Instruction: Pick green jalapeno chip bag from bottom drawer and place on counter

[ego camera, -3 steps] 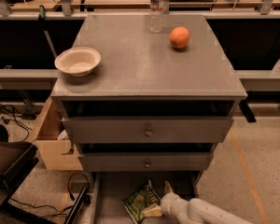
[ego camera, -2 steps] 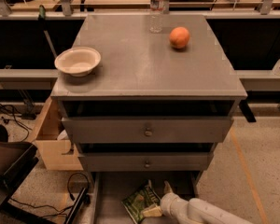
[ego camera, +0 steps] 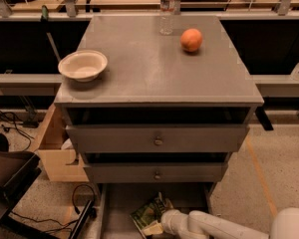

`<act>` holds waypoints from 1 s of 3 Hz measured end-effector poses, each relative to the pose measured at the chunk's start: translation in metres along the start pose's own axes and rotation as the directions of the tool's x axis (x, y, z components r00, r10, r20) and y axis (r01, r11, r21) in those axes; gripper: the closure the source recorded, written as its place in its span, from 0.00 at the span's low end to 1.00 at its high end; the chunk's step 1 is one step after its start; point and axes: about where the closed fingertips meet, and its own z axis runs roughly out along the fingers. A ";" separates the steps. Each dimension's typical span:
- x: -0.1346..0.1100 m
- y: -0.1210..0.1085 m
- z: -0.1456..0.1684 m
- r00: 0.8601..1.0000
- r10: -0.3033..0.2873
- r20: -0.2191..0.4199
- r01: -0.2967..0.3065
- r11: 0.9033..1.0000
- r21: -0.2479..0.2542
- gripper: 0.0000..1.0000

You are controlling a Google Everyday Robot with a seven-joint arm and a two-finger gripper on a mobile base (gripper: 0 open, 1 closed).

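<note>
Looking at a green chip bag (ego camera: pixel 147 214) down in the open bottom drawer (ego camera: pixel 118 204), pincer (ego camera: pixel 158 227) right against its right edge (can't tell if clenched or released), probably light, crinkly, slippery foil, so best pinching a sealed edge, not the puffy middle.

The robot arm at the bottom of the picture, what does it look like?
The arm is smooth, creamy-white, made of rounded tube segments with ridged rings near its tip; no cables or markings show. Its pincer is down at the green jalapeno chip bag in the bottom drawer.
</note>
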 end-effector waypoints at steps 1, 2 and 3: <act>0.012 0.012 0.029 1.000 0.028 -0.008 -0.028 0.999 -0.027 0.14; 0.012 0.013 0.031 1.000 0.029 -0.009 -0.029 0.999 -0.029 0.37; 0.012 0.014 0.032 1.000 0.029 -0.008 -0.029 0.999 -0.031 0.61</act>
